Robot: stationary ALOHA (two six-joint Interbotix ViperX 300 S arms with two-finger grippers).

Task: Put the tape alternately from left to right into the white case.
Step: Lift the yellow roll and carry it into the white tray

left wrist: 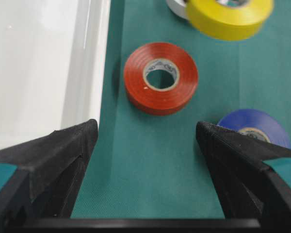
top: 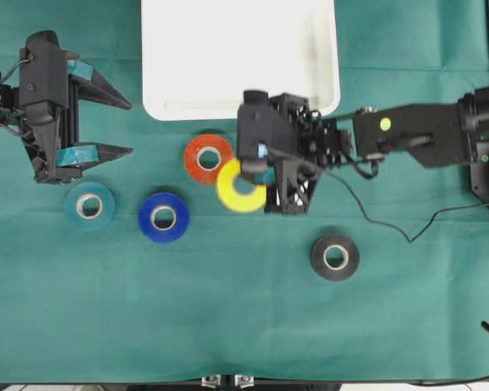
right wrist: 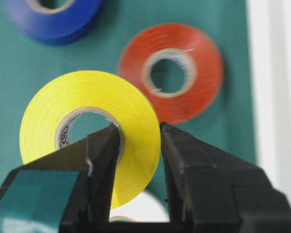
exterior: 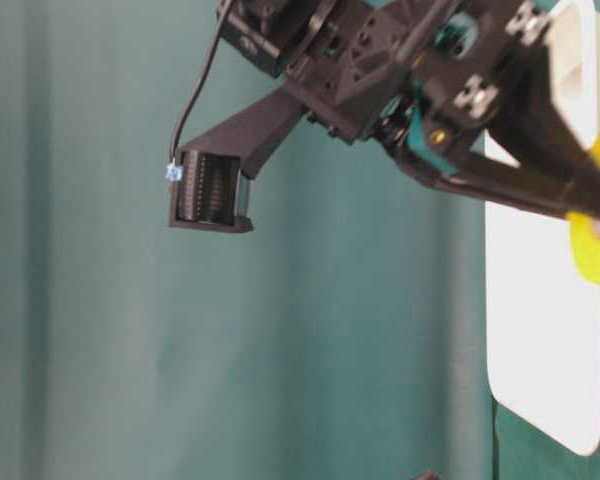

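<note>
Right end effector [top: 257, 175] is clenched on the yellow roll [top: 240, 186]: in the right wrist view one finger [right wrist: 104, 160] sits inside the core and the other outside the wall. The yellow roll is held lifted and tilted, overlapping the red-orange roll [top: 208, 158] at its 4 o'clock in the overhead view.

Left end effector [top: 106, 126] is released, jaws spread wide with nothing between them, at 9 o'clock on the desk [top: 228, 326].

The white case [top: 240, 57] lies at 12 o'clock, and no roll shows in it. The red-orange roll lies flat just below the case's near rim. The blue roll [top: 164, 217] lies at 7 o'clock of the red-orange roll, the teal roll [top: 90, 205] just beside the blue at its 9 o'clock. The black roll [top: 335, 257] lies well apart at 4 o'clock. Part of a white roll [left wrist: 177, 7] shows under the yellow one in the left wrist view.
</note>
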